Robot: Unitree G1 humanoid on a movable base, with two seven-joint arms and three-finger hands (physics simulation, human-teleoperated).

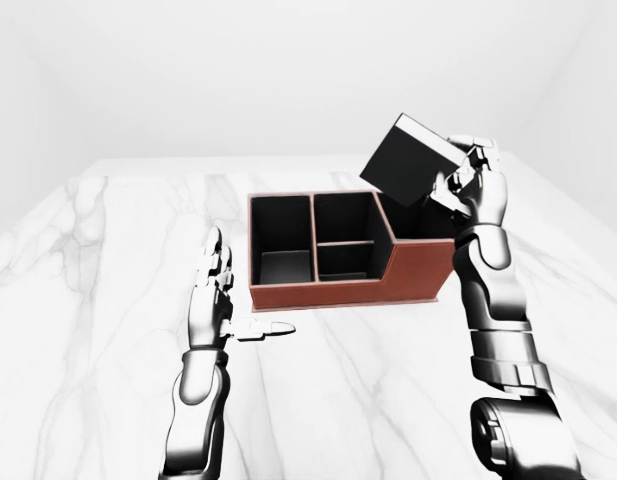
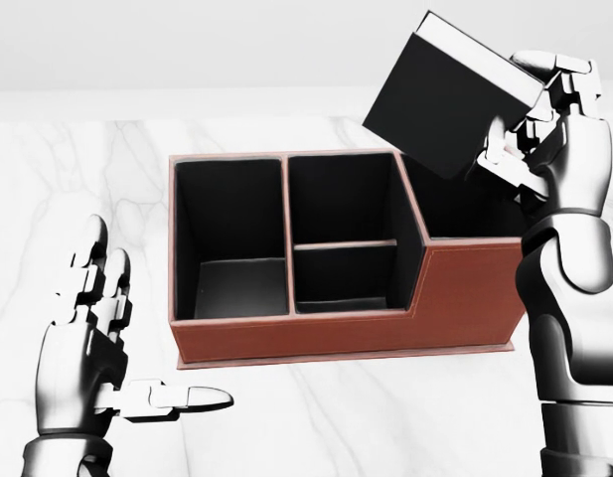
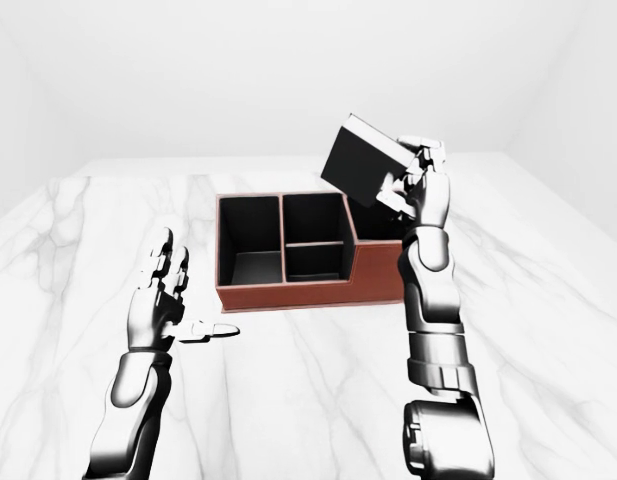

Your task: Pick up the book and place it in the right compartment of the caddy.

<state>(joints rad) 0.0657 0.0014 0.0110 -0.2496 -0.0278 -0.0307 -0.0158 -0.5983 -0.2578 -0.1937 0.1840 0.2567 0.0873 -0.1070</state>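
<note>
A black book (image 2: pixel 445 99) with white page edges hangs tilted in the air, held by my right hand (image 2: pixel 533 119), whose fingers are shut on its right edge. It hovers above the right compartment (image 2: pixel 465 211) of the brown caddy (image 2: pixel 425 308), which rests on the marble table. In the left-eye view the book (image 1: pixel 406 162) shows above the caddy's (image 1: pixel 408 282) taller right end. My left hand (image 2: pixel 107 328) stands open at the lower left of the head view, apart from the caddy, holding nothing.
The caddy has a tall left compartment (image 2: pixel 231 234) and two smaller middle ones (image 2: pixel 344 268), all dark inside. The white marble table (image 1: pixel 98 300) stretches wide on all sides, and plain white walls stand beyond it.
</note>
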